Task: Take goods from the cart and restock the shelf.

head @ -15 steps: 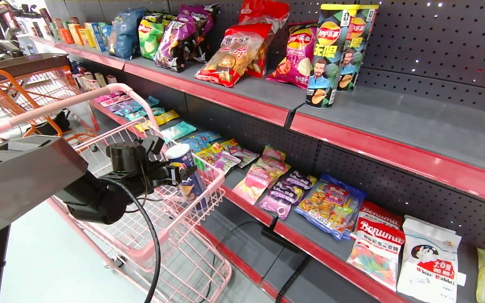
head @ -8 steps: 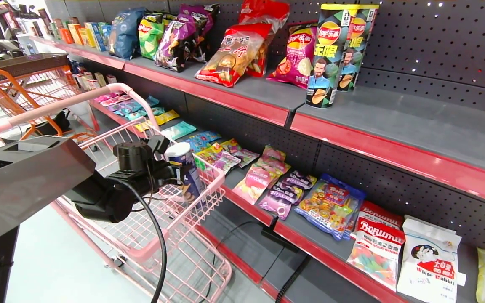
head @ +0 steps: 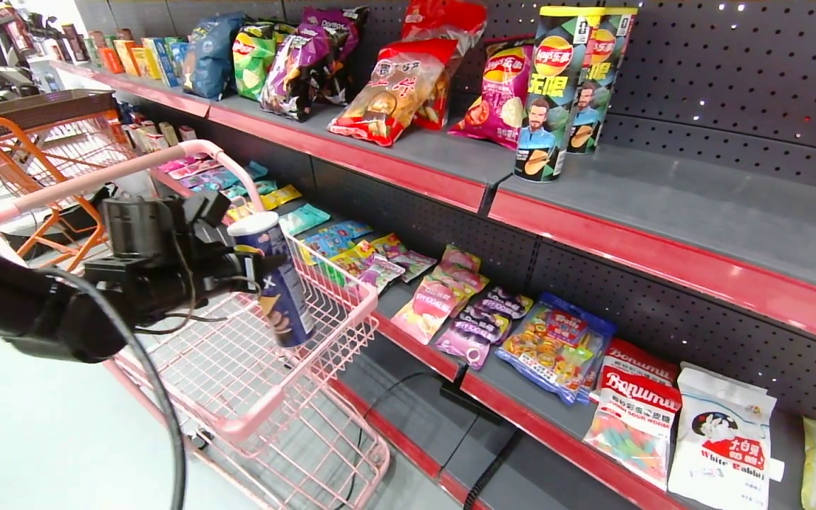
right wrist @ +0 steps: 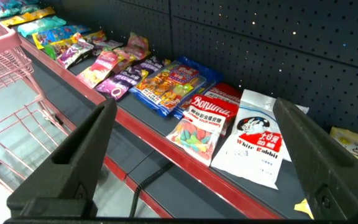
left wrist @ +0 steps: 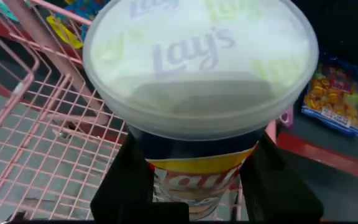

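A dark blue chips can (head: 277,290) with a white lid hangs upright over the pink cart (head: 341,287), near its front corner beside the shelf. My left gripper (head: 261,266) is shut on its upper part from the side. In the left wrist view the can's lid (left wrist: 197,56) sits close to the camera, with the left gripper (left wrist: 197,183) clamped around the body below. My right gripper (right wrist: 197,168) stands open with nothing in it, facing the lower shelf's candy bags (right wrist: 166,84). Two tall chips cans (head: 557,92) stand on the upper shelf (head: 663,205).
Chip bags (head: 387,88) line the upper shelf to the left of the tall cans; bare grey shelf lies to their right. Candy packs (head: 557,343) cover the lower shelf. An orange cart (head: 32,142) stands far left. A black cable (head: 493,460) runs on the floor.
My left arm has lifted the chips can higher and carried it to the left, so it now hangs above the cart's rim.
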### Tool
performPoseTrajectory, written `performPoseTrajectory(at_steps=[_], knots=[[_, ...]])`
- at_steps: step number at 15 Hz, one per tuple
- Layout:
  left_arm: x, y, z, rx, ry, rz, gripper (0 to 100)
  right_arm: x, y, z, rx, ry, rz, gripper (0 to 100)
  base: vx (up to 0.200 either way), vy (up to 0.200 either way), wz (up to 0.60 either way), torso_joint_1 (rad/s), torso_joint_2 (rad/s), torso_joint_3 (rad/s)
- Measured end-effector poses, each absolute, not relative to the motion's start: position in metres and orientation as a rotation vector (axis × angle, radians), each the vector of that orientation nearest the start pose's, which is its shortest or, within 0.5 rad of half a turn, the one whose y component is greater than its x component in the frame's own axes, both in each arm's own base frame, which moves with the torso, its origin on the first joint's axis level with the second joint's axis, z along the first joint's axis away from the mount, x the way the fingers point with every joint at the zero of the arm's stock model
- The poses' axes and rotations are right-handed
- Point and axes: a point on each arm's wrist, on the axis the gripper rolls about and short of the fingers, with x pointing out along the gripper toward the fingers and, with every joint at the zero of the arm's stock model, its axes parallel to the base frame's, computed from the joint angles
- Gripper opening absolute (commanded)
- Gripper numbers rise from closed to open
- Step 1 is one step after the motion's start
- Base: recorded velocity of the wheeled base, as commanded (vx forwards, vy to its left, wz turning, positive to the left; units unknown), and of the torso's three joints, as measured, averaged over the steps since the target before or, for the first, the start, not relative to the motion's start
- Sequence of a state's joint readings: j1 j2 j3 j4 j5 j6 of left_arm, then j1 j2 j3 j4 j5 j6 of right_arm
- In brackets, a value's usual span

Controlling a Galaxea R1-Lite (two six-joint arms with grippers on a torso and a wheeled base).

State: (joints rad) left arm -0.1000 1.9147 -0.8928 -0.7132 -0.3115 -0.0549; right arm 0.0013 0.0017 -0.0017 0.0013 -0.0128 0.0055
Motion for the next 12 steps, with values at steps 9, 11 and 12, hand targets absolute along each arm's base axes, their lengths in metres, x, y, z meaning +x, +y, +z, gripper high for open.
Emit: performPoseTrajectory(at_steps=[9, 11, 12], knots=[[0.125, -0.011, 0.247, -0.082, 0.240, -0.395, 0, -0.023, 0.000, 0.076, 0.006, 0.001, -0.011, 100, 0.000, 0.000, 0.00, 0.030, -0.11, -0.070], [0.089, -0.010, 0.239, -0.062, 0.199, -0.395, 0, -0.023, 0.000, 0.076, 0.006, 0.001, -0.011, 100, 0.000, 0.000, 0.00, 0.168, -0.49, -0.322], [0.077, -0.010, 0.235, -0.054, 0.188, -0.395, 0, -0.023, 0.000, 0.076, 0.006, 0.001, -0.011, 100, 0.000, 0.000, 0.00, 0.188, -0.52, -0.354]])
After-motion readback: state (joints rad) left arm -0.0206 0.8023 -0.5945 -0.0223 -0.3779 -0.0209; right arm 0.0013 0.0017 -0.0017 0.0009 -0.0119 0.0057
